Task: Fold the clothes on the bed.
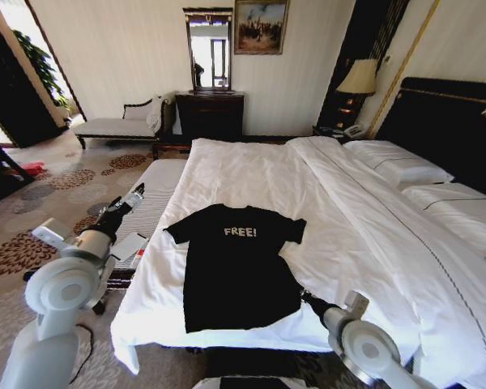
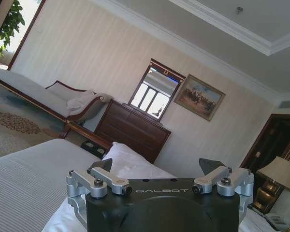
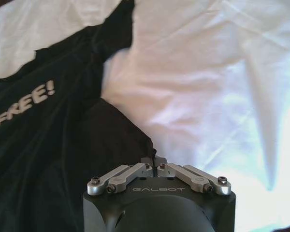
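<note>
T-shirt: the black T-shirt (image 1: 235, 263) lies flat and face up on the white duvet (image 1: 364, 219), near the foot corner of the bed (image 1: 437, 121) closest to the robot. The white "FREE!" lettering (image 1: 240, 232) reads upright from the head view. Both short sleeves are spread out to the sides, and the hem reaches close to the duvet's near edge.

Right claw: the right claw (image 3: 154, 162) sits at the shirt's lower hem corner on the robot's right. In the right wrist view its two fingertips (image 3: 148, 161) are pressed together with black cloth bunched up right at them, so it is closed and appears to pinch the edge of the T-shirt (image 3: 48, 145). In the head view the right arm reaches in from below, and its tip meets the hem there (image 1: 305, 297).

Left claw: the left claw (image 2: 162, 164) is raised off to the robot's left of the bed, over the pale striped bench (image 1: 150, 203), and well apart from the shirt. Its fingers (image 2: 210, 166) are spread wide and grip nothing.

Room: a dark wooden dresser (image 1: 210, 113) with a mirror (image 1: 208, 49) stands against the far wall, with a framed painting (image 1: 261, 26) beside it. A chaise longue (image 1: 121, 123) stands to the left, and a bedside lamp (image 1: 358, 79) stands by the dark headboard.
</note>
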Motion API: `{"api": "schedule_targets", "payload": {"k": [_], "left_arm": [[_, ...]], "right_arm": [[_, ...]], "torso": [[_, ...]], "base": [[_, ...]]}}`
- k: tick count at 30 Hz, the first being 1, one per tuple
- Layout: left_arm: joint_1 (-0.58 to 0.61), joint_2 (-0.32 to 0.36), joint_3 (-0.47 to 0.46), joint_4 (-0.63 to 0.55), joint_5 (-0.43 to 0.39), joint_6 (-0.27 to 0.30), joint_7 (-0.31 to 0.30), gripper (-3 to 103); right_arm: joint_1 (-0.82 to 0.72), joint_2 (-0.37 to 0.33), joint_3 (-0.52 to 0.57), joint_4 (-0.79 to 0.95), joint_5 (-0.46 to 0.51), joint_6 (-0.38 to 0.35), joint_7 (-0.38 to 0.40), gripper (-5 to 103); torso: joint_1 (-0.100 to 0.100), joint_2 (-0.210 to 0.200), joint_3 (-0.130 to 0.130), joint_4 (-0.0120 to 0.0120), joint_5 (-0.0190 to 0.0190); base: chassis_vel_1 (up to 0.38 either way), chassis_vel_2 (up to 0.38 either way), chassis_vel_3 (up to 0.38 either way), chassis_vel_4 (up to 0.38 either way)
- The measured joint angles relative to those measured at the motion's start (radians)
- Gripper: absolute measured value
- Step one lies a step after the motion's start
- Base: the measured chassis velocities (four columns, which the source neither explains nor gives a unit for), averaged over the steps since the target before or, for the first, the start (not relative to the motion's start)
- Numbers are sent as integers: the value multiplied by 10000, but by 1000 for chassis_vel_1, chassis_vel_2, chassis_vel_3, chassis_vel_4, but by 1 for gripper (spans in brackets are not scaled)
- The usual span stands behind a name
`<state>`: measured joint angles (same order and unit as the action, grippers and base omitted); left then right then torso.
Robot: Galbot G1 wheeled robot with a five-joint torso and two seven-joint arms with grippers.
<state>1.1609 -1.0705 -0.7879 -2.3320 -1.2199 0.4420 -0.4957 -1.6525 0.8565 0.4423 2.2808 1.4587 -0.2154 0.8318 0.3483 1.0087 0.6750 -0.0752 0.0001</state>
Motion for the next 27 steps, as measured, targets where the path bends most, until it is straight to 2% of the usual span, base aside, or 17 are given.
{"api": "schedule_targets", "payload": {"k": [10,21,22,23,27], "left_arm": [[-8,11,-62,-96,-65,-10,5,100],[96,-4,-130,-208,-77,-13,9,100],[129,5,-169,-230,-77,-13,9,100],[129,5,-169,-230,-77,-13,9,100],[257,88,-371,-324,-120,-13,10,100]], "right_arm": [[-771,216,-110,51,-497,243,1192,0],[-1117,429,-237,387,-936,267,1543,-2],[-1069,429,-194,480,-999,241,1547,3],[-1069,429,-194,480,-999,241,1547,3],[-298,350,395,772,-1403,241,1423,25]], "torso": [[0,0,1,1,-1],[0,0,1,-1,-1],[0,0,0,-3,-2],[0,0,0,-3,-2],[0,0,0,-2,-1]], "base": [[0,0,0,0],[0,0,0,0],[0,0,0,0],[0,0,0,0],[0,0,0,0]]}}
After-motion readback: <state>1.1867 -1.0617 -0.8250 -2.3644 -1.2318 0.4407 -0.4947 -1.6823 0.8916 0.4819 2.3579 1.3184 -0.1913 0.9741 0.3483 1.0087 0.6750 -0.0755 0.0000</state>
